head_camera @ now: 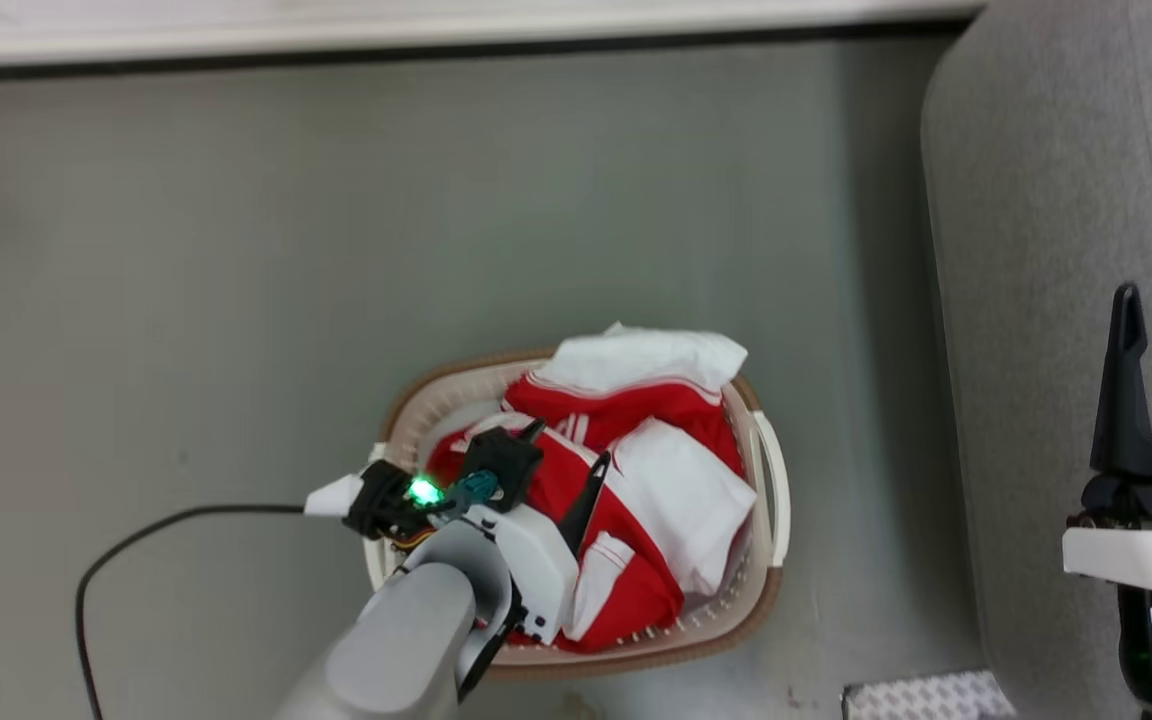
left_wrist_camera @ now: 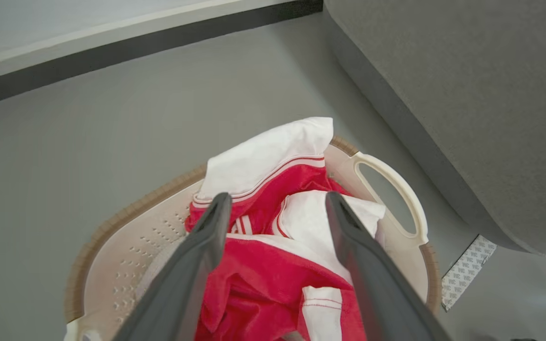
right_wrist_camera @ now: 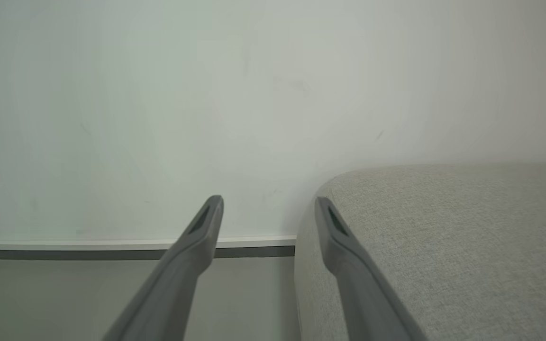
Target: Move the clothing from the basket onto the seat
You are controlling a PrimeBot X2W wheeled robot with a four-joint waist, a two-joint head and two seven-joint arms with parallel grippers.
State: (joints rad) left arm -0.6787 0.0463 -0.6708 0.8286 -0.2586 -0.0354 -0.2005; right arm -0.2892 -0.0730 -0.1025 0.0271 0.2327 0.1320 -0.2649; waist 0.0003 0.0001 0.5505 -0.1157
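A large grey fabric sofa seat [head_camera: 1056, 250] runs down the right side of the room. No clothing lies on the part of it in view. Just beside it, on the grey floor [head_camera: 436, 250], stands an oval cream laundry basket [left_wrist_camera: 126, 255] with a brown rim band and perforated walls. One of its handles faces the seat.

The basket is heaped with red and white sports clothing [head_camera: 626, 405], red with white stripe trim. A white piece spills over the far rim.

The left claw [left_wrist_camera: 277, 196] hangs over the middle of the heap with its two dark fingers spread and nothing between them. A red fold and a white one lie just under the tips. I cannot tell whether the tips touch the cloth.

The right claw [right_wrist_camera: 268, 200] waits well apart at the seat's edge, also spread and empty.

This looks like the reach for a garment. The next move calls for lowering, pinching a good bunch of fabric, and lifting it clear of the rim before swinging towards the seat.
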